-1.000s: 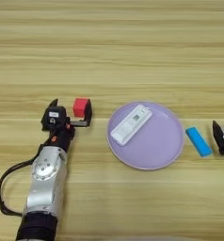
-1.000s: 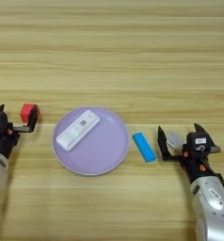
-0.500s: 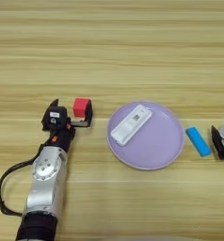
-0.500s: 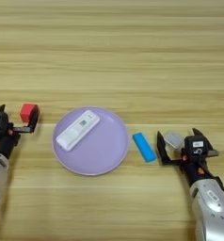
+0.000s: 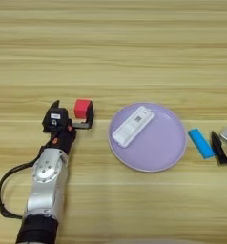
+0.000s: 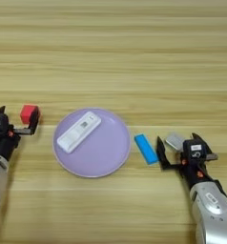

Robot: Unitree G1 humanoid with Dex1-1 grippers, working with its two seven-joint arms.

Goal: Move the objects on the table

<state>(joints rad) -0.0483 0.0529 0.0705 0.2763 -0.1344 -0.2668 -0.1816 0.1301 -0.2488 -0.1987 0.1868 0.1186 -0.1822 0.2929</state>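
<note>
Arms enter from the near edge, one at each side of the table. Left gripper sits at the near left with its two black fingers spread wide; the cube lies just inside the right-hand finger, whether touching it cannot be told. Right gripper is at the near right, fingers also spread wide, with the block lying between them at their far side.

Bar: bright blue, oblong, flat on the wood, angled, just left of the right gripper's left finger and just right of the plate, apart from the plate, its near end right up against the finger. Plate: round, lilac, shallow, in the middle. Device: white, flat, oblong, lying diagonally on the plate's left half with a small dark mark near its far end. Cube: red, small, left of the plate. Block: silvery-grey, flat, partly covered by the gripper body.

View differences: the left eye view shows the whole left forearm, silver with a black cable looping off its left side; the right arm is cut there to one dark finger and a grey corner of the block at the edge. The right eye view shows the right gripper and forearm in full, but crops the left arm at the edge.

Far half of the table is bare wood grain
</note>
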